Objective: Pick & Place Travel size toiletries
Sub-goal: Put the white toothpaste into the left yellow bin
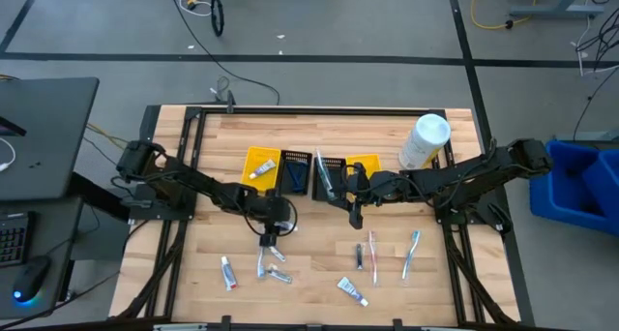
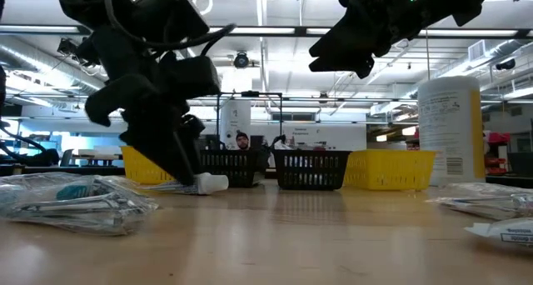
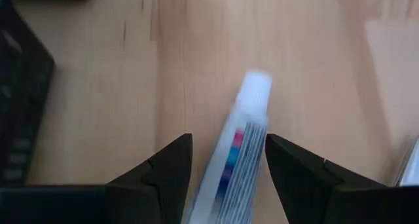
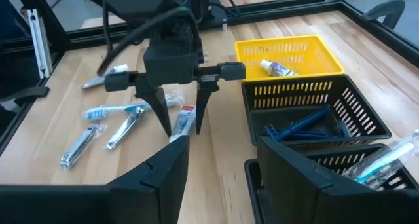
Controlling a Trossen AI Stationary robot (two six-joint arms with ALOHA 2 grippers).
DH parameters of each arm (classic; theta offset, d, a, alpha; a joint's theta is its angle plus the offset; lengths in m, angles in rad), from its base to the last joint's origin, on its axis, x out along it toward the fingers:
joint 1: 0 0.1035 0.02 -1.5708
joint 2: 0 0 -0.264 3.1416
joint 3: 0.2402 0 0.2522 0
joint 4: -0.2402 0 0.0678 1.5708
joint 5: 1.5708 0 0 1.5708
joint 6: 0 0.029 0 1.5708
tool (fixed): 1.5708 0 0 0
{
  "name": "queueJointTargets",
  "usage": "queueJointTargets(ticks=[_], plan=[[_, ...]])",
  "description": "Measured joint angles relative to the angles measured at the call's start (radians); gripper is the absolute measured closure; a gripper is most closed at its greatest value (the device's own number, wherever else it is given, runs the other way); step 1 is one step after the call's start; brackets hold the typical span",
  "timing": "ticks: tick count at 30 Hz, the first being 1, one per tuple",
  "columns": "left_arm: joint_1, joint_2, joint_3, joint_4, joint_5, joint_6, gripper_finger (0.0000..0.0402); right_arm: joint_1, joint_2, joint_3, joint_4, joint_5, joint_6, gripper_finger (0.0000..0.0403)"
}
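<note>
Left claw: the left gripper (image 4: 178, 122) is down at the wooden table (image 1: 319, 258), fingers spread wide, with a small white toothpaste tube with red and blue marks (image 3: 234, 160) lying between them on the wood, nothing clamped from what I can see.
Right claw: the right gripper (image 1: 355, 218) hangs just in front of the baskets, jaws apart, nothing in them.
Yellow basket, left end: this yellow plastic basket (image 4: 289, 56) has one white tube (image 4: 277, 68) in it.
Black baskets: the black mesh basket (image 4: 313, 109) next to it holds blue razors (image 4: 298, 127); the second black basket (image 1: 331, 169) has a clear-wrapped brush (image 4: 383, 160).
Yellow basket, right end: another yellow basket (image 1: 365, 164), can't tell what's inside.
Loose stuff: two silvery nail clippers (image 4: 105, 136) and a wrapped teal toothbrush (image 4: 114, 110) lie beside the left claw; more tubes (image 1: 228, 272) and toothbrushes (image 1: 411, 253) are scattered along the near side.
In the way: a big white cylindrical bottle (image 1: 424, 141) stands upright beside the right arm.
</note>
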Motion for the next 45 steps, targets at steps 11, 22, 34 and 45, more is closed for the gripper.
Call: queueJointTargets(ticks=[11, 22, 34, 45], plan=[[-0.003, 0.021, 0.001, -0.023, 0.030, 0.024, 0.0221, 0.000, 0.000, 0.000, 0.000, 0.000, 0.000, 0.0238], [-0.004, 0.010, 0.015, -0.061, 0.016, -0.019, 0.0314, 0.000, 0.000, 0.000, -0.011, 0.000, 0.000, 0.0245], [-0.004, -0.230, 0.124, -0.383, -0.101, -0.153, 0.0319, 0.000, 0.000, -0.012, -0.014, 0.000, 0.026, 0.0225], [0.125, -0.434, 0.123, -0.653, -0.489, -0.566, 0.0319, 0.000, 0.000, -0.027, -0.010, 0.001, 0.063, 0.0218]])
